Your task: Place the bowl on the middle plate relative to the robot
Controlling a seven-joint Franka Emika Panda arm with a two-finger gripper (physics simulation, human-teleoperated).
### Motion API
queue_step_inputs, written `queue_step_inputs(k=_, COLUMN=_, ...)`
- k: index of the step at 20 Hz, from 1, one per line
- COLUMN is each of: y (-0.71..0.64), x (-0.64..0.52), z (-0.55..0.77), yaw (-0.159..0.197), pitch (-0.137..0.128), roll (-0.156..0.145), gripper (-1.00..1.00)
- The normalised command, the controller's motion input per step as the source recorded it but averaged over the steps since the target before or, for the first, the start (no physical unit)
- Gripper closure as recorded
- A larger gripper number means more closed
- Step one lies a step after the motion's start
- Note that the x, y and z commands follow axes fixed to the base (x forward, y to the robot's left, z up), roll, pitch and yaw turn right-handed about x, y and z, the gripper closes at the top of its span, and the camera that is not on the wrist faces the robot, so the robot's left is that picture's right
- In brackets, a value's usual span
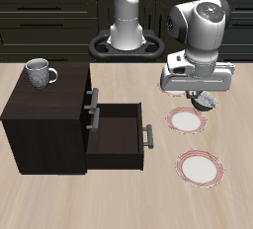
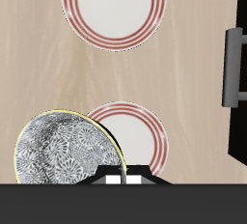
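My gripper (image 1: 201,97) is shut on the rim of the speckled grey-white bowl (image 1: 206,102) and holds it tilted in the air. The bowl fills much of the wrist view (image 2: 66,151), with my gripper (image 2: 121,178) at its edge. Just below and slightly nearer the table's front edge lies the middle plate (image 1: 185,121), white with a red-pink striped rim; in the wrist view (image 2: 135,131) the bowl partly covers it. A second identical plate (image 1: 199,167) (image 2: 113,11) lies nearer the front edge. The third plate is hidden behind my arm.
A dark cabinet (image 1: 44,114) stands beside the plates with its bottom drawer (image 1: 121,132) pulled open toward them; the drawer front shows in the wrist view (image 2: 234,69). A grey patterned mug (image 1: 41,71) sits on the cabinet top.
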Motion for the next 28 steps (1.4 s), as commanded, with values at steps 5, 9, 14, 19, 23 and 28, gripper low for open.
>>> queue_step_inputs(k=5, y=-0.13, x=-0.03, z=-0.26, yaw=-0.017, pitch=0.049, roll=-0.025, gripper=1.0)
queue_step_inputs(k=9, y=-0.05, x=-0.03, z=-0.2, yaw=0.01, pitch=0.032, roll=-0.001, gripper=1.0)
queue_step_inputs(k=14, y=-0.06, x=0.0, z=-0.28, yaw=0.021, pitch=0.039, roll=-0.014, gripper=1.0)
queue_step_inputs(k=19, y=0.01, x=0.0, z=-0.21, yaw=0.015, pitch=0.023, roll=-0.001, gripper=1.0)
queue_step_inputs(k=23, y=0.03, x=-0.03, z=-0.29, yaw=0.008, pitch=0.066, roll=0.002, gripper=1.0)
queue_step_inputs(k=28, y=0.01, x=-0.12, z=-0.11, yaw=-0.009, pitch=0.034, roll=0.011, gripper=-1.0)
